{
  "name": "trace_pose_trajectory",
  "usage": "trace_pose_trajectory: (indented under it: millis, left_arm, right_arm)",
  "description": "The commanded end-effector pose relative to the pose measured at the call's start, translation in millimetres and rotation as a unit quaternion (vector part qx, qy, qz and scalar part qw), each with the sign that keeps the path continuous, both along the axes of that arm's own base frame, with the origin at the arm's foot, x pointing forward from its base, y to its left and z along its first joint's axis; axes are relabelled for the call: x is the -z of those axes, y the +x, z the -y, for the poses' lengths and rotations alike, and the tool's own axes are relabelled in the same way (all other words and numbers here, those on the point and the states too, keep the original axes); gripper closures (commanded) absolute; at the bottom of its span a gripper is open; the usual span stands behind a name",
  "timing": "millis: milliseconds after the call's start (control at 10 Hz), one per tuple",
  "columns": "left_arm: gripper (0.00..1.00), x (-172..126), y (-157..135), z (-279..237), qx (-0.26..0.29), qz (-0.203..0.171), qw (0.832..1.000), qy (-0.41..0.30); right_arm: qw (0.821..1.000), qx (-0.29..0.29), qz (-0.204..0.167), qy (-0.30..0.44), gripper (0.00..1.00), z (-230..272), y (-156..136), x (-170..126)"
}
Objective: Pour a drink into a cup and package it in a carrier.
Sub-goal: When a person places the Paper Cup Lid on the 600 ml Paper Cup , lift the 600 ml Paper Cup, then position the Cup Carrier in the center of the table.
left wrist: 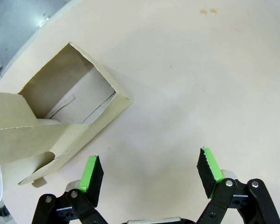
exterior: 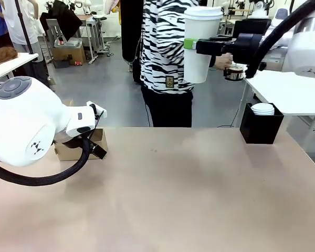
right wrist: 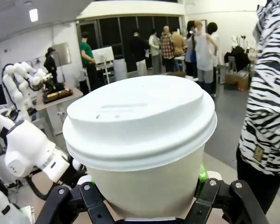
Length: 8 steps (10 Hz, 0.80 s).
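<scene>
Front view: cup (exterior: 202,44) with white domed lid (exterior: 203,12) held high at 1 o'clock, clamped upright in right end effector (exterior: 198,46), well above the desk (exterior: 173,199). Carrier (exterior: 77,148) down at 9 o'clock on the desk, half hidden behind the left arm. Person in striped top (exterior: 165,42) just behind the cup; black box (exterior: 261,127) of spare lids at 3 o'clock. Left wrist view: left end effector (left wrist: 149,170) spread wide, holding nothing, hovering over bare desk; carrier (left wrist: 60,116) at 9 to 10 o'clock, beside the pads and not between them; cardboard flaps raised, cup slot hard to make out. Right wrist view: right end effector (right wrist: 144,200) closed on the wall of the cup (right wrist: 144,172) at about mid-height, lid (right wrist: 140,121) seated all round. Judged step: pour and lidding done, cup in transit to carrier. Next move calls for a long carry across and down toward 9 o'clock, cup kept upright, then lining up over a slot before release; possibly left end effector to steady the carrier.
</scene>
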<state>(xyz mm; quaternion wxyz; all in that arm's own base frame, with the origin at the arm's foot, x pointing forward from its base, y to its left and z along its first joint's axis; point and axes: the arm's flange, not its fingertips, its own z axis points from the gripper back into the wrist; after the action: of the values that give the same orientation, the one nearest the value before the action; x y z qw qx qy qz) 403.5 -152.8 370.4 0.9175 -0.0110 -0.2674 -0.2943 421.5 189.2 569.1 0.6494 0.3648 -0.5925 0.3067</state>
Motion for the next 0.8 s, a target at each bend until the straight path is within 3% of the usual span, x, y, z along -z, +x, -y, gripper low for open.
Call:
trace_pose_trajectory:
  millis: [0,700]
  left_arm:
    - [0.00,-0.2,-0.1,-0.8,0.000,0.000,1.000,-0.001]
    - [0.00,-0.2,-0.1,-0.8,0.000,0.000,1.000,-0.001]
  right_arm:
    - [1.000,0.004,0.007,0.004,0.20,-3.7,6.8,1.5]
    - [1.000,0.004,0.007,0.004,0.20,-3.7,6.8,1.5]
